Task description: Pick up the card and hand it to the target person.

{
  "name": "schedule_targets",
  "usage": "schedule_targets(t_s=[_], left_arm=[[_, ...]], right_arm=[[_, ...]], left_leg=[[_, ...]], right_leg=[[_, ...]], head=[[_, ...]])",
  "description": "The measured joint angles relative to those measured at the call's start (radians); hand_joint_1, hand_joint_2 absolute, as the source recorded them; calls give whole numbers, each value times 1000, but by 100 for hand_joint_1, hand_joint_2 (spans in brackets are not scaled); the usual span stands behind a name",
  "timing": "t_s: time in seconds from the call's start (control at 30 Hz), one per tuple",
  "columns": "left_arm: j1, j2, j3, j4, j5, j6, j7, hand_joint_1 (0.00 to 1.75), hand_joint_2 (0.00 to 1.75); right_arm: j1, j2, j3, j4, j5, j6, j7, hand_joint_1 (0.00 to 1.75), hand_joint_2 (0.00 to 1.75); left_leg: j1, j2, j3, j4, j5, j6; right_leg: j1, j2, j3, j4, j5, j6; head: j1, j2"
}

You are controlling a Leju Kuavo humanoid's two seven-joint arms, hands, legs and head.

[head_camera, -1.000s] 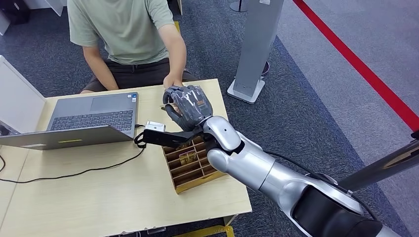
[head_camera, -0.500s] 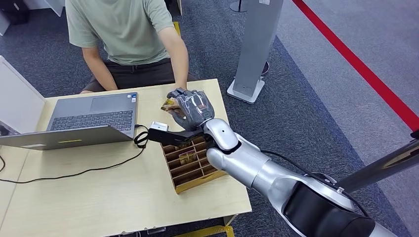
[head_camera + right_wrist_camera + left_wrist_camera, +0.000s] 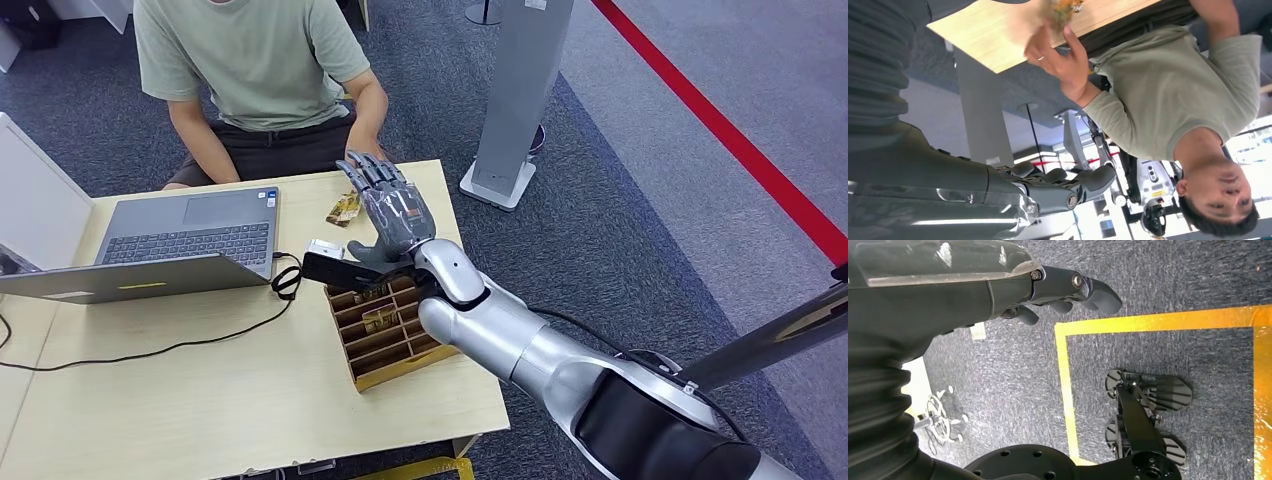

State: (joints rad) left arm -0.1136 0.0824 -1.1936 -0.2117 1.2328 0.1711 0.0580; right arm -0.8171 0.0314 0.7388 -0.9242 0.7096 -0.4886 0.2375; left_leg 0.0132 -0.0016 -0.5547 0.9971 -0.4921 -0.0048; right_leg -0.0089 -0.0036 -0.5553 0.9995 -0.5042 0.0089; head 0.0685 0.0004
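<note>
Right hand hovers with fingers spread and nothing in it, above the slotted brown cardboard card box. Beyond it, the small gold patterned card lies on the pale wooden table, near the seated person.

Left hand hangs with fingers open, holding nothing.

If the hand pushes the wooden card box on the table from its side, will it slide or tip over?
Probably slide. The wooden card box lies low and wide on the table, so tipping seems unlikely. Thin dividers and mostly empty slots suggest it is light and moves easily. The right hand is open above it, so this is only a guess.
</note>
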Motion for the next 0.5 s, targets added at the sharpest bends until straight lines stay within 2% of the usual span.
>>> schedule_targets(t_s=[0.2, 0.37, 0.5], left_arm=[[5, 0, 0, 0, 17, 4, 0, 0, 175], [7, 0, 0, 0, 26, 4, 1, 0, 175], [8, 0, 0, 0, 36, 5, 0, 0, 175]], right_arm=[[107, -63, -60, -188, -225, 3, -50, 0, 175], [277, -118, -126, -342, -409, 16, -166, 0, 175], [405, -151, -172, -432, -458, 15, -233, 0, 175]], left_leg=[[0, 0, 0, 0, 0, 0], [0, 0, 1, 0, -1, 0], [0, 0, 1, 0, -1, 0]], right_leg=[[0, 0, 0, 0, 0, 0], [0, 0, 0, -1, 0, 0], [0, 0, 0, -1, 0, 0]], head=[[0, 0], [0, 0], [0, 0]])
